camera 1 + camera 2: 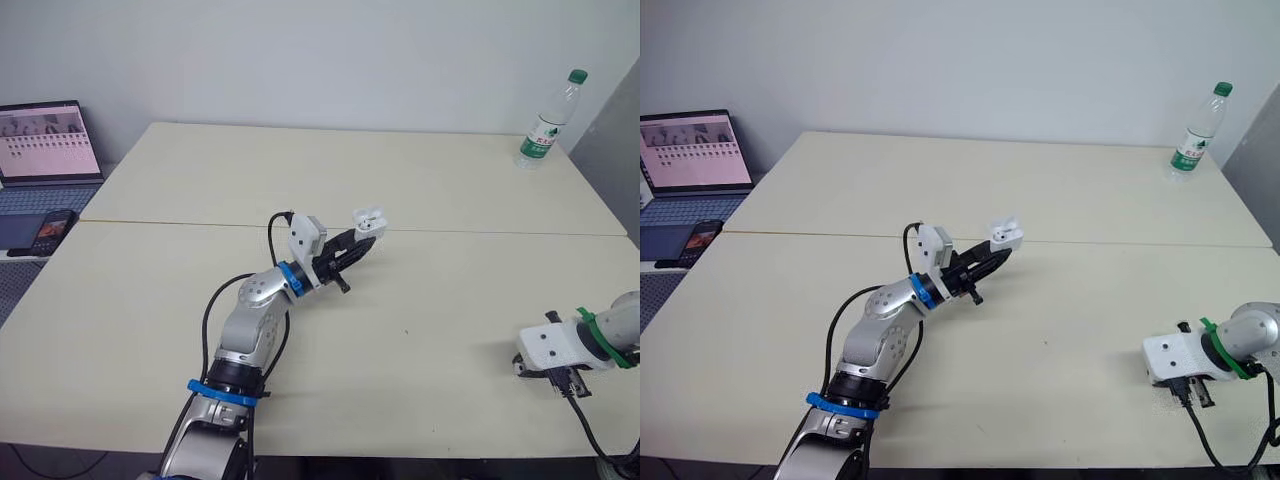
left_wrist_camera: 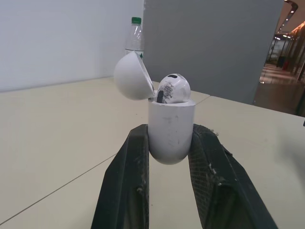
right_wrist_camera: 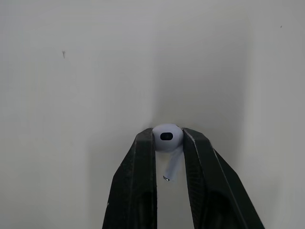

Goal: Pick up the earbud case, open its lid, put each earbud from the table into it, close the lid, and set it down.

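1. your left claw [image 1: 362, 240] is clenched on the case [image 2: 170, 129], pinching its lower body from both sides. that leaves the top free, and the lid [image 2: 132, 76] stands swung open to one side.
2. the case is held upright above the middle of the surface [image 1: 450, 300], mouth up, so a bud can drop in from above.
3. the seated earbud [image 2: 172, 88] already sits in one well, its head just above the rim. by my reading the other well is the one left to fill.
4. your right claw [image 3: 167, 133] is clamped on the second earbud [image 3: 167, 137], gripping the head with the stem lying between the fingers. that grip doesn't suit lowering it stem first.
5. this claw points down at the surface near the front right. you cannot tell whether the bud is touching the surface or just above it.
6. the two claws are well apart, with bare surface between them, so you have open room to bring them together.
7. mind the front edge close by the right claw; lift before you sweep inward.
8. the bottle [image 1: 545, 125] at the far right corner, and the laptop [image 1: 48, 140] and phone [image 1: 50, 232] off to the left, are well clear of that path.
9. approach the case on the side away from the lid, so you don't knock it shut.
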